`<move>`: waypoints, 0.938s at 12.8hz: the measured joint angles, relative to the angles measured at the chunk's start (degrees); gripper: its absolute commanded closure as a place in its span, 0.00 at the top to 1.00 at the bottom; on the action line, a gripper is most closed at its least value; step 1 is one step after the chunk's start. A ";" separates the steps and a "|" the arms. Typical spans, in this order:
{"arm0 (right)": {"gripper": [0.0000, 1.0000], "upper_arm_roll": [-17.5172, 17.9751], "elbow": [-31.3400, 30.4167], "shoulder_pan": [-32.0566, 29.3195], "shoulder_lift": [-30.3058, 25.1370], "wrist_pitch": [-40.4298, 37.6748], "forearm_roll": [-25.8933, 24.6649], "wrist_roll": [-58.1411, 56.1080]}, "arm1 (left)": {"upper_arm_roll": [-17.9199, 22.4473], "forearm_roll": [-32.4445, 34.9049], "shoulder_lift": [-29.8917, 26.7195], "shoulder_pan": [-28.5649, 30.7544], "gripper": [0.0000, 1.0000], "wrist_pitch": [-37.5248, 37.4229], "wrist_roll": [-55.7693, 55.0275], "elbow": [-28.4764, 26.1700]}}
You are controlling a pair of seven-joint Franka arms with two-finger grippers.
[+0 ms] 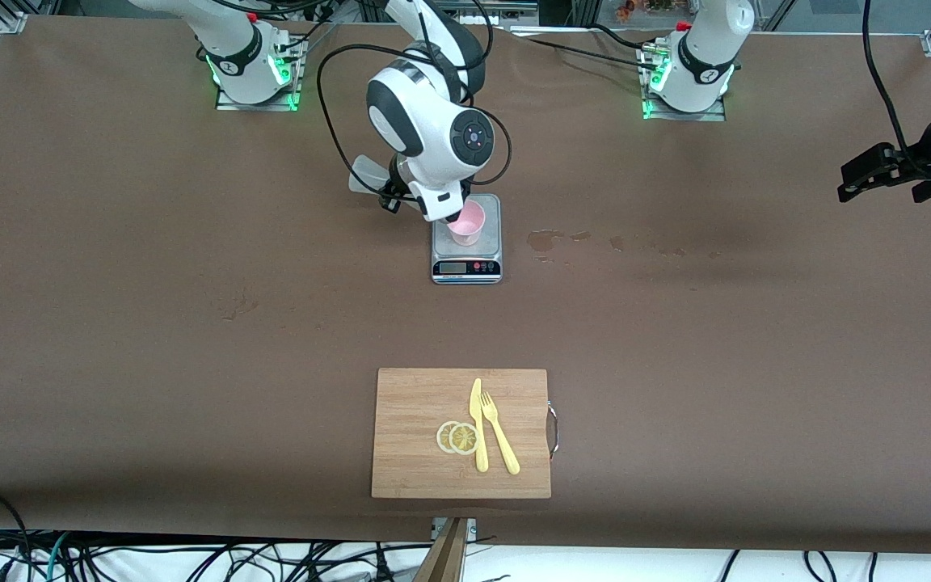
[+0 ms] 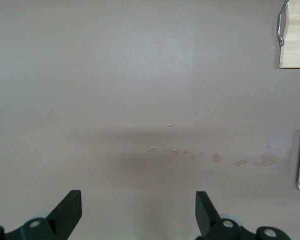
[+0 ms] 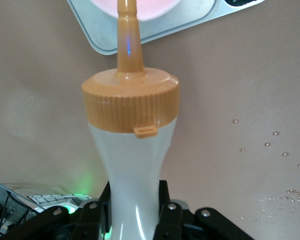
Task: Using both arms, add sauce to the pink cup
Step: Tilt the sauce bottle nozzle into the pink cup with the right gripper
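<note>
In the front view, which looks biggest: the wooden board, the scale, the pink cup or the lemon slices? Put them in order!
1. Board
2. Scale
3. Pink cup and lemon slices: too alike to rank, and the right arm partly covers the cup.

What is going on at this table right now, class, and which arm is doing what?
The right gripper holds the sauce bottle tipped with its orange nozzle pointing into the pink cup, which stands on a kitchen scale. The left gripper waits with open fingers over bare table at the left arm's end, near some wet spots. Nearer the front camera, a cutting board holds a knife, a fork and lemon slices.
</note>
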 measured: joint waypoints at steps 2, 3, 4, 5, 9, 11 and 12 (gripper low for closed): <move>0.00 0.00 2.22 0.19 1.34 -1.86 -0.13 0.08 | 0.00 0.00 0.00 0.00 1.00 -0.01 0.00 0.00; 0.00 0.00 3.44 0.26 2.10 -2.76 -0.15 0.10 | 0.00 0.00 0.00 0.00 1.00 -0.01 0.00 0.01; 0.00 0.00 4.49 0.30 2.76 -3.43 -0.19 0.12 | 0.00 0.00 0.00 0.00 1.00 -0.02 0.00 0.01; 0.00 0.00 5.23 0.31 3.30 -3.92 -0.23 0.13 | 0.00 0.00 0.00 0.00 1.00 -0.02 0.00 0.01; 0.00 0.00 7.65 0.31 4.64 -6.99 -1.33 0.14 | -0.01 0.00 0.00 0.00 1.00 -0.02 0.00 0.01; 0.00 0.00 9.48 0.31 5.68 -8.33 -1.42 0.14 | -0.02 0.00 0.00 0.00 1.00 -0.02 0.00 0.01; 0.00 0.00 10.01 0.31 6.10 -8.51 -1.43 0.14 | -0.02 0.00 0.00 0.00 1.00 -0.02 0.00 0.01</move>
